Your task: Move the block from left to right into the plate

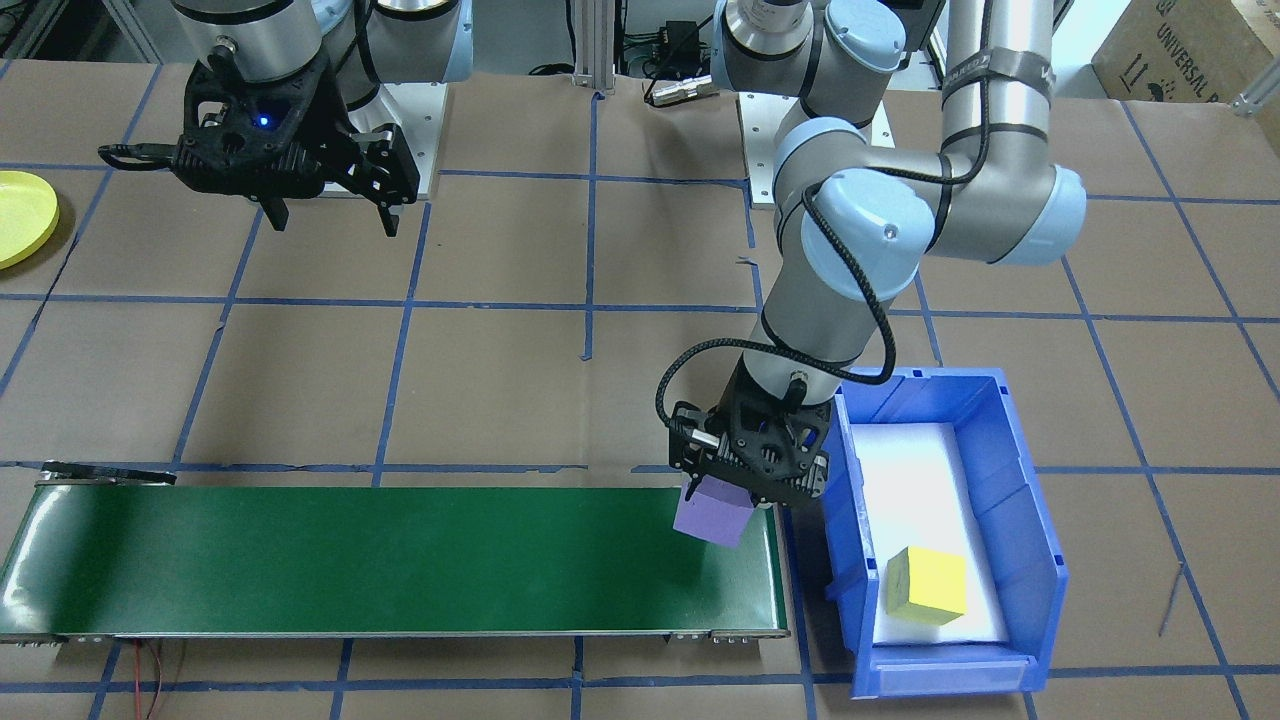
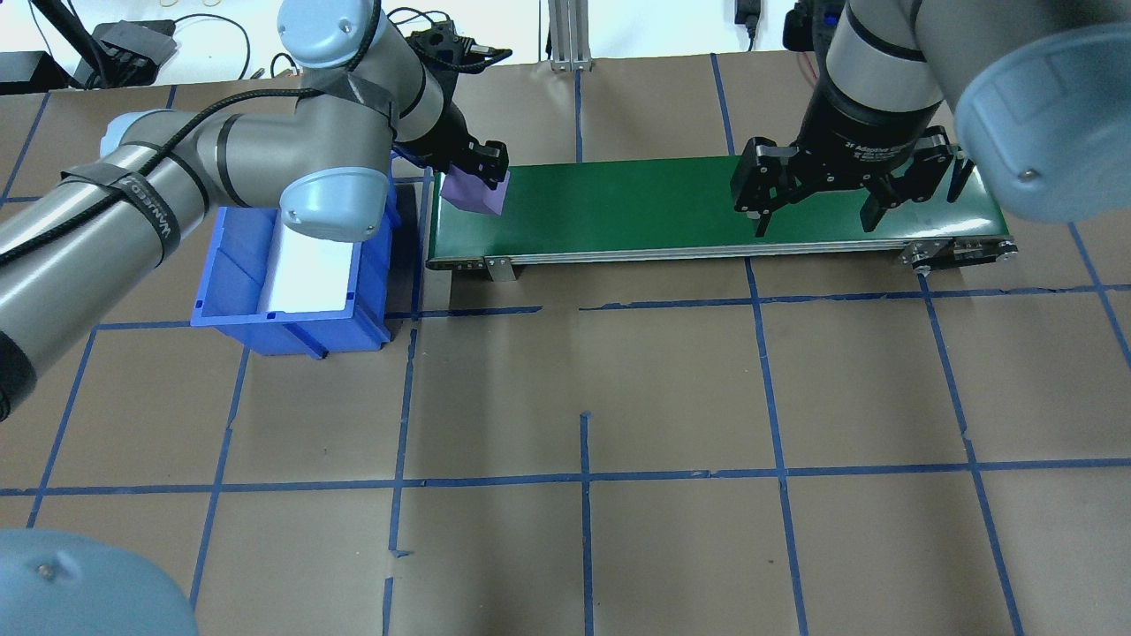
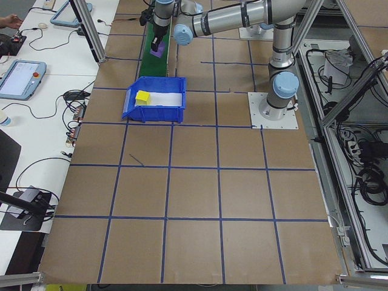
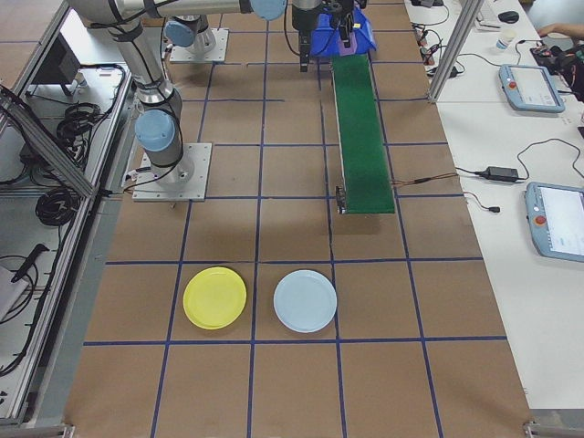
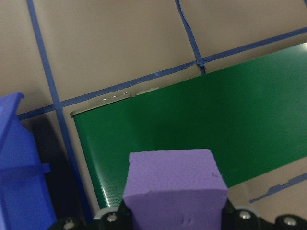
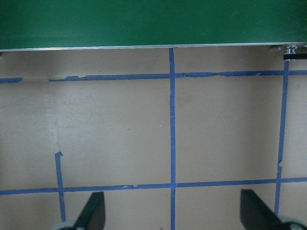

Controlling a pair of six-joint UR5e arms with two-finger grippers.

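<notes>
Covering the brown table (image 2: 618, 548) is a grid of blue tape, with a long green belt (image 1: 400, 555) along its far side. The blue bin (image 1: 1010, 500) at the belt's left end holds a yellow block (image 1: 928, 583). The yellow plate (image 4: 214, 297) lies well apart, beyond the belt's right end. The left gripper (image 1: 745, 492) clamps a purple block (image 1: 712, 515) seemingly just above the belt's left end. The right gripper (image 1: 330, 215) hangs spread wide, holding nothing.
</notes>
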